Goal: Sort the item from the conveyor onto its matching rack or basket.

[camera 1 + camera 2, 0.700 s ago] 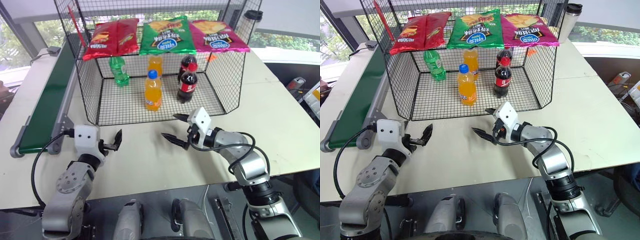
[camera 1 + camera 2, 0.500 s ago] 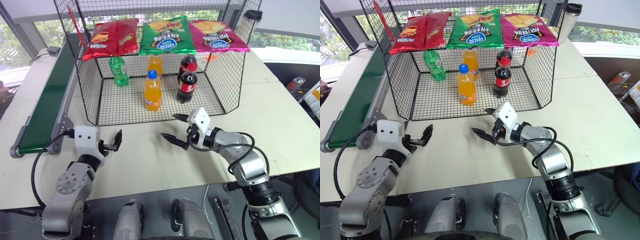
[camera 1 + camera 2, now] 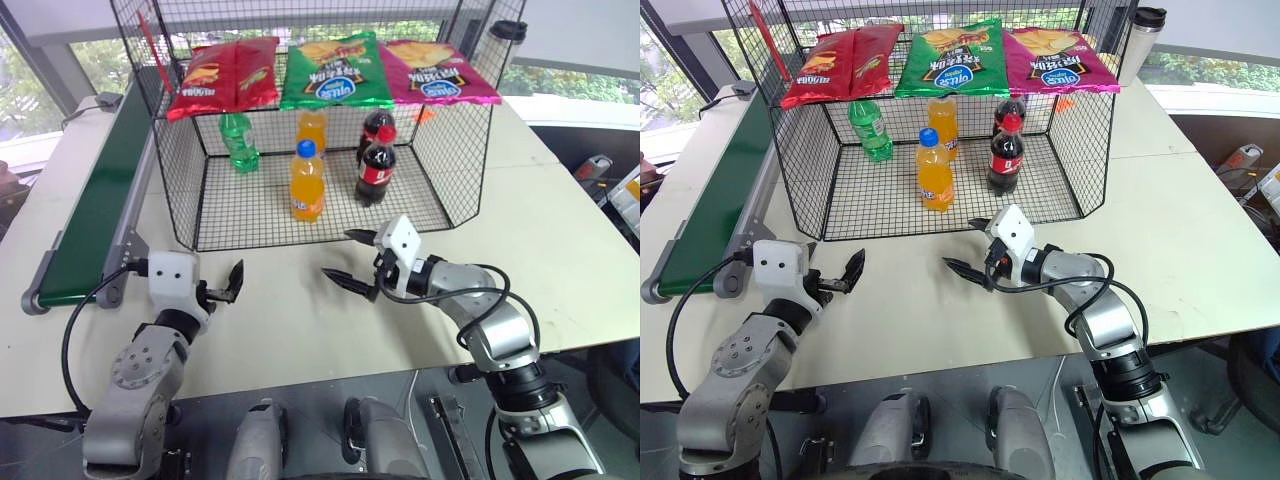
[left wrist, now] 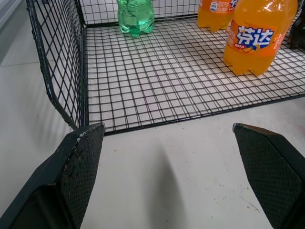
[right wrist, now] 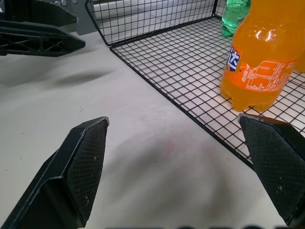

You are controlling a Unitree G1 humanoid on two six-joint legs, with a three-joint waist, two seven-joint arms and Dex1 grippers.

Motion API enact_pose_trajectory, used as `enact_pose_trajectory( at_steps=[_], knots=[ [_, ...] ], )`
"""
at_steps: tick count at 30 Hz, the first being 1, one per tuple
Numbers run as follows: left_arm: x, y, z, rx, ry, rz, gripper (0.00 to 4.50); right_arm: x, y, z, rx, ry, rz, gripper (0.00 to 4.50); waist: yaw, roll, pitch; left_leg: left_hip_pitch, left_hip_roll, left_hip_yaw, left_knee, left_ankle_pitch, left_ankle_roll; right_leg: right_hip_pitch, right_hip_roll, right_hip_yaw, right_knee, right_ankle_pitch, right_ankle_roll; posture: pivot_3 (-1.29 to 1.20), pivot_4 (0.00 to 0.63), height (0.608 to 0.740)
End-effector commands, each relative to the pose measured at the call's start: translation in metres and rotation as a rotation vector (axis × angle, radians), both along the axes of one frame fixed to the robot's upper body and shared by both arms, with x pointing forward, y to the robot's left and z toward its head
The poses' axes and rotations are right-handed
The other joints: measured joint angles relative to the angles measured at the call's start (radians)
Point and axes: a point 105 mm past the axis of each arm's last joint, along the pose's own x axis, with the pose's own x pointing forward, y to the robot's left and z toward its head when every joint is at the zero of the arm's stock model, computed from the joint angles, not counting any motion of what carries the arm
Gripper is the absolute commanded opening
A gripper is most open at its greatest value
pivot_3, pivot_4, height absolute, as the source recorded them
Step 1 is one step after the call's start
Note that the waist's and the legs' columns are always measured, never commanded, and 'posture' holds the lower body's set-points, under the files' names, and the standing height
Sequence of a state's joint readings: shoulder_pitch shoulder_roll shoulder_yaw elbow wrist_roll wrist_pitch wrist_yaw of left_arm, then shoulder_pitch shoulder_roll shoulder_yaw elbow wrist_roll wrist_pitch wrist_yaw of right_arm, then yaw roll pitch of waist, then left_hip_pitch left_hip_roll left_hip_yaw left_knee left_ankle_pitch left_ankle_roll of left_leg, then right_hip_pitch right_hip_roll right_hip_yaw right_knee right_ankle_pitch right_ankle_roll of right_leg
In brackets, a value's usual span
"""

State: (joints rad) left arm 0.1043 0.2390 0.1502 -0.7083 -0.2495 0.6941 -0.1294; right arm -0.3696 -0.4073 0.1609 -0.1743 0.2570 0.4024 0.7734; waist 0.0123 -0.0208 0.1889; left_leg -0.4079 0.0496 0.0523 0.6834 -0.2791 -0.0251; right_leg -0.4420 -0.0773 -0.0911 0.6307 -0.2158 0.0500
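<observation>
Table [image 3: 560, 230]: pale top carrying everything; nothing on it has shifted since the earlier frames, only a slight nudge of the head camera.
Conveyor [image 3: 95, 205]: dark green belt along the table's left side, bare along the stretch in view; its far end is cut off behind the cage corner.
Cage [image 3: 190, 215]: black wire mesh, open front facing the robot; three snack bags lie across its top.
Bottles inside: an orange soda bottle [image 3: 306, 182] in front, a second orange one [image 3: 311, 128] behind it, two cola bottles [image 3: 376, 166] to their right.
Green bottle [image 3: 238, 141]: stands upright at the back left of the cage floor; its top is hidden under the red snack bag, so the cap colour cannot be made out.
Left gripper [image 3: 228, 285]: fingers spread wide, empty, hovering over bare table before the cage's front left corner, unmoved.
Right gripper [image 3: 352, 256]: fingers spread wide, empty, near the cage's front edge, pointing left, unmoved.
</observation>
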Motion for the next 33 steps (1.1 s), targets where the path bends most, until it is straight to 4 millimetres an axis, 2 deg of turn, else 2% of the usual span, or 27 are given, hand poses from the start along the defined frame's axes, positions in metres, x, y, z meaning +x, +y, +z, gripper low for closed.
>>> enact_pose_trajectory(
  at_steps=[1,17,33],
  knots=[
    [-0.0009,-0.0031,0.0085,0.008,-0.035,-0.014,4.46,-0.005,0.0057,0.0158,0.021,-0.057,0.033,4.5,0.0,0.0,0.0,0.0,0.0,0.0,0.0,0.0,0.0,0.0,0.0,0.0,0.0,0.0,0.0,0.0,0.15,0.74],
    [-0.0018,-0.0025,0.008,0.014,-0.032,-0.014,4.46,-0.0043,0.004,0.011,0.02,-0.049,0.038,4.5,0.0,0.0,0.0,0.0,0.0,0.0,0.0,0.0,0.0,0.0,0.0,0.0,0.0,0.0,0.0,0.0,0.15,0.74],
    [-0.001,-0.002,0.0084,0.014,-0.03,-0.01,4.46,-0.0053,0.0075,0.0143,0.022,-0.049,0.044,4.5,0.0,0.0,0.0,0.0,0.0,0.0,0.0,0.0,0.0,0.0,0.0,0.0,0.0,0.0,0.0,0.0,0.15,0.74]
  ],
)
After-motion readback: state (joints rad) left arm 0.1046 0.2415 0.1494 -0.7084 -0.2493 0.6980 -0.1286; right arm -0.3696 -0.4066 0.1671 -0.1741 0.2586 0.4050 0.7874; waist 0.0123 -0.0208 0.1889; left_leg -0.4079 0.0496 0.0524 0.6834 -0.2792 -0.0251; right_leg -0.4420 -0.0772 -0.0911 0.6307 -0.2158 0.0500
